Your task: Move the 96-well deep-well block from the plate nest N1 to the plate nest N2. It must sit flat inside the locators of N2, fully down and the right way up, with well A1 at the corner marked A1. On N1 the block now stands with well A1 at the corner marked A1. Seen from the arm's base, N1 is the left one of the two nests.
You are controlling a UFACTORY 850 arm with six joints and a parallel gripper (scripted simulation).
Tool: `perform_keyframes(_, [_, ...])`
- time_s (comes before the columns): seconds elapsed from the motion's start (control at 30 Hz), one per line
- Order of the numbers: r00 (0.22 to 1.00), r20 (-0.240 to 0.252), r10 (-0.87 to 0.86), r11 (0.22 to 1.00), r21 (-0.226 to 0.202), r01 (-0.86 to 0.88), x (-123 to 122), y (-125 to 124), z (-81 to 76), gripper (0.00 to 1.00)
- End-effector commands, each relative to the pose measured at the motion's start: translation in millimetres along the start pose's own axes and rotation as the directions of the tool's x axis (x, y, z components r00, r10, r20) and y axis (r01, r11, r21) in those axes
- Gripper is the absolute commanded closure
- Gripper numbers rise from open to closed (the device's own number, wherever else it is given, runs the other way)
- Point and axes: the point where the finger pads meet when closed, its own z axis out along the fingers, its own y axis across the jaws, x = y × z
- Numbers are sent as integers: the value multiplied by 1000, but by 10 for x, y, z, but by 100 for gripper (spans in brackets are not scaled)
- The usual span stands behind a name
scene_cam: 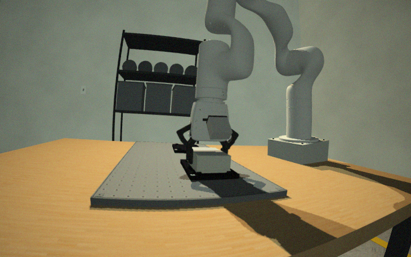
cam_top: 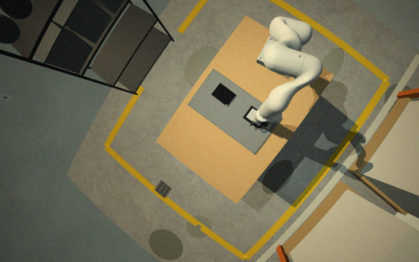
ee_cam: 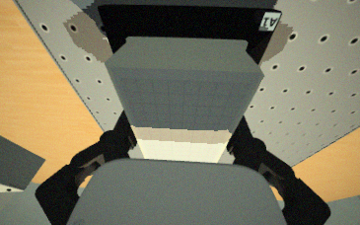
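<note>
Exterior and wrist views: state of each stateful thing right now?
End effector: open, fingers either side of the block, holding nothing.
Deep-well block: upright, seated on N1, not lifted.
Nest N1: occupied.
Nest N2: vacant.
A1 label: visible at N1's corner.

The 96-well deep-well block [scene_cam: 211, 161] is a pale, box-shaped piece standing upright and flat on the black plate nest N1 [scene_cam: 194, 174], directly beneath the gripper [scene_cam: 208, 150] and between its wide-open fingers [scene_cam: 189, 155]. In the wrist view the block [ee_cam: 183, 94] fills the middle, with the nest's A1 label [ee_cam: 270, 21] at the far corner. The empty black nest N2 [cam_top: 223, 94] lies well apart from the gripper.
</note>
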Motion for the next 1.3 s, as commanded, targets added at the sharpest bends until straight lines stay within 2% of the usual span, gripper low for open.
perform_keyframes(0.0, [1000, -1, 0, 1000, -2, 0, 3, 8, -6, 0])
perform_keyframes(0.03, [1000, -1, 0, 1000, -2, 0, 3, 8, -6, 0])
perform_keyframes(0.07, [1000, 0, 0, 1000, -2, 0, 3, 8, -9, 100])
perform_keyframes(1.27, [1000, 0, 0, 1000, -2, 0, 3, 7, -9, 100])
